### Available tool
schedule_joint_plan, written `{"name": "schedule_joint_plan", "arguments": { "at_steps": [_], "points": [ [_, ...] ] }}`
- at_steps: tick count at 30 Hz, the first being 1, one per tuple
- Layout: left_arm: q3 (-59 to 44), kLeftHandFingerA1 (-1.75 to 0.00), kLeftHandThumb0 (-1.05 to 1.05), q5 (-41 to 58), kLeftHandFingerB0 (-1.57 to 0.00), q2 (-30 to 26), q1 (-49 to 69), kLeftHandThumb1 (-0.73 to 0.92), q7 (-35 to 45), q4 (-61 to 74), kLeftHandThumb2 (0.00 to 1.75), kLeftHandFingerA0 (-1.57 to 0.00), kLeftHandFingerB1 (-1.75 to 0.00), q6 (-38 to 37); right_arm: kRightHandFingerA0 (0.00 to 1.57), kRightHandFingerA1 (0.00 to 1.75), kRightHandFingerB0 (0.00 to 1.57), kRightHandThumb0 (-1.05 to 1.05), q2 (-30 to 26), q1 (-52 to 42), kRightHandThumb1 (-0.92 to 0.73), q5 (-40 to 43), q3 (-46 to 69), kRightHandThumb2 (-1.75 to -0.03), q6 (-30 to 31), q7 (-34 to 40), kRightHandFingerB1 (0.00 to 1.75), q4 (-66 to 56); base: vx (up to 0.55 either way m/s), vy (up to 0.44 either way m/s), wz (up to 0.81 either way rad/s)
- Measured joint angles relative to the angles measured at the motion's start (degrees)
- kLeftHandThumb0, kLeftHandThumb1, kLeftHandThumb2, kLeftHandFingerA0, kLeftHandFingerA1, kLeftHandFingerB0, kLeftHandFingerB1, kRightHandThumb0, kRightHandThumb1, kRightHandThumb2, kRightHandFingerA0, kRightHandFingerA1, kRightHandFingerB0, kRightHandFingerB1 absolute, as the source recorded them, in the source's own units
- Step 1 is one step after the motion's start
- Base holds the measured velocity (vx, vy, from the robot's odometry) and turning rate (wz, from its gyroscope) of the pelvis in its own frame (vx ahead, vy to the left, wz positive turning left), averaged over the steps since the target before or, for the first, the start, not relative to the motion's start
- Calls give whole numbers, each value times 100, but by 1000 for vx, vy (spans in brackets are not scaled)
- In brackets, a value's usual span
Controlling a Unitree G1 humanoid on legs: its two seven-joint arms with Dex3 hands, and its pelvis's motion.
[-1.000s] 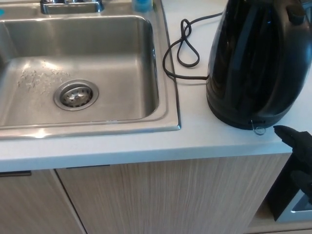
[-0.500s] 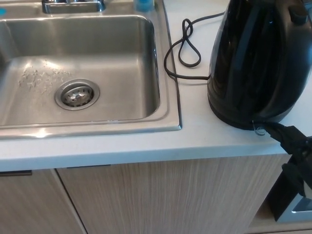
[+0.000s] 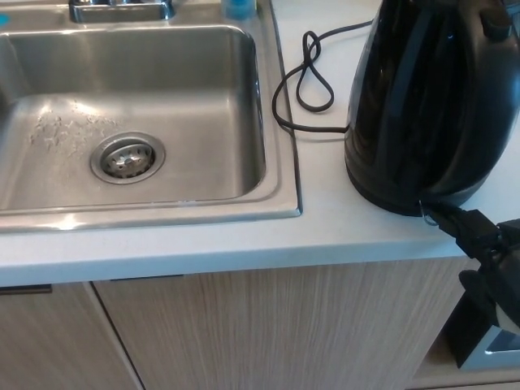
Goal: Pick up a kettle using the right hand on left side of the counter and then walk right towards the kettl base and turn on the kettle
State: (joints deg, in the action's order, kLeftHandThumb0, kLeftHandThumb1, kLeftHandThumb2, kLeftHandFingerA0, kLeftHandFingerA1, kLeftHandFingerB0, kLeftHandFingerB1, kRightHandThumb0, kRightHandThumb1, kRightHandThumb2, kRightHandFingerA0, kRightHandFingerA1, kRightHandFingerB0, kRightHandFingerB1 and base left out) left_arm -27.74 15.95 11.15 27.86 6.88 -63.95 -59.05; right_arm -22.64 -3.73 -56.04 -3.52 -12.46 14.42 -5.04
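The black kettle (image 3: 431, 106) stands upright on the white counter (image 3: 325, 236) at the right, its top cut off by the picture's edge. Its base is not distinguishable under the dark body. My right hand (image 3: 487, 252) comes in from the lower right, below the counter's front edge, holding nothing. One finger (image 3: 457, 221) stretches up-left and its tip meets the small switch tab (image 3: 431, 213) at the kettle's bottom front. A black cord (image 3: 307, 77) loops on the counter left of the kettle. My left hand is out of the picture.
A steel sink (image 3: 282, 122) with a drain (image 3: 127, 158) fills the left half. A faucet base (image 3: 118, 10) and a blue object (image 3: 238, 8) sit behind it. Wood-grain cabinet fronts (image 3: 268, 333) run below; a dark box (image 3: 475, 337) stands low right.
My right hand has moved left, from apart off the kettle's lower right to its finger touching the switch tab. The kettle and cord have stayed put.
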Motion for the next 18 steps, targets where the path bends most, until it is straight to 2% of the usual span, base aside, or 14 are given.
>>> {"name": "schedule_joint_plan", "arguments": {
  "at_steps": [10,11,12,13,14,15,18],
  "points": [
    [37,-104,-7,-15,-100,12,44,49,-12,115,111,-111,-97,-1,79,175,30,-16,-64,6,-67,-6,-99,-63,93,181,30,217,0,0,0],
    [41,-104,-9,-16,-100,13,54,48,-13,123,112,-111,-96,-1,108,157,29,-25,-77,6,-59,-5,-100,-75,96,191,41,233,0,0,0],
    [44,-103,-10,-15,-101,12,60,48,-9,125,112,-113,-95,-1,81,175,33,-18,-93,6,-65,-7,-104,-64,105,198,32,249,0,0,0],
    [45,-103,-10,-8,-101,11,63,48,4,123,112,-113,-95,-1,81,175,33,-18,-109,6,-65,-11,-112,-64,124,216,32,273,0,0,0],
    [45,-104,-8,-8,-102,10,60,47,5,119,112,-114,-96,-1,110,155,29,-25,-119,7,-58,-11,-120,-77,136,234,42,288,0,0,0],
    [43,-104,-9,-6,-101,10,56,47,7,111,110,-114,-95,-1,82,175,33,-18,-128,11,-64,-10,-133,-67,148,248,32,309,0,0,0],
    [32,-103,-10,-2,-102,5,28,47,20,53,111,-115,-96,-1,81,175,33,-17,-169,20,-65,-17,-193,-67,169,310,32,404,0,0,0]
  ]
}}
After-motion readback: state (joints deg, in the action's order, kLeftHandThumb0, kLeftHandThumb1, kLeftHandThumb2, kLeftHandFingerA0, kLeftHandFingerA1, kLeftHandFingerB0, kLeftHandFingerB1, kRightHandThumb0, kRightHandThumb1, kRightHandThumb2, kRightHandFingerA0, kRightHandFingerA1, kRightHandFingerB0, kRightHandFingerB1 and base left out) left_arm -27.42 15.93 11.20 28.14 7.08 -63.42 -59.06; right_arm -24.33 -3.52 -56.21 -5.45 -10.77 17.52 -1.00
